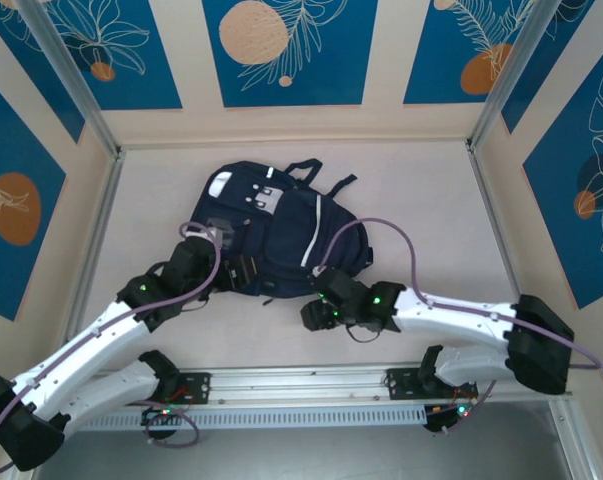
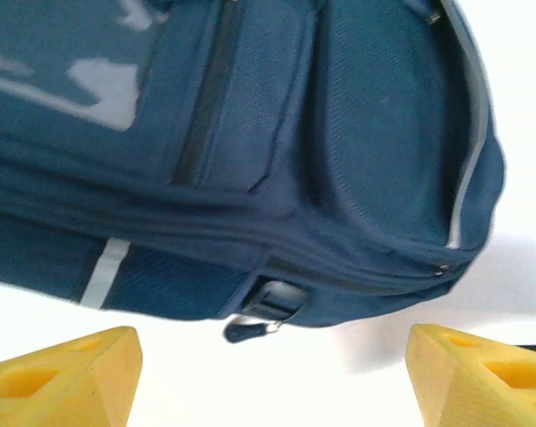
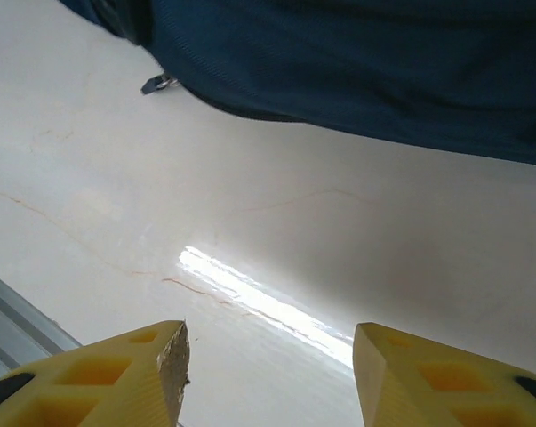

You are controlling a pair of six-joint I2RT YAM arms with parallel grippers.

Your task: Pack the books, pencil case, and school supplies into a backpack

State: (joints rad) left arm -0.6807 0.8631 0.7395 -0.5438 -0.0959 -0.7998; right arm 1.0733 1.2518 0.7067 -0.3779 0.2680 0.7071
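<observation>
Lying flat on the table (image 1: 421, 200) — backpack (image 1: 271, 225), contents hidden; left fingers (image 2: 63, 374) and right fingers (image 3: 116, 374) apart, empty.

The backpack (image 1: 271, 235) lies on the table (image 1: 431, 200) — left tool (image 1: 241, 272) over its front-left edge, right tool (image 1: 317, 314) before it.

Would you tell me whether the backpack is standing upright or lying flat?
Lying flat: in the top view the backpack rests spread on the table, its front side facing up toward the camera.
</observation>
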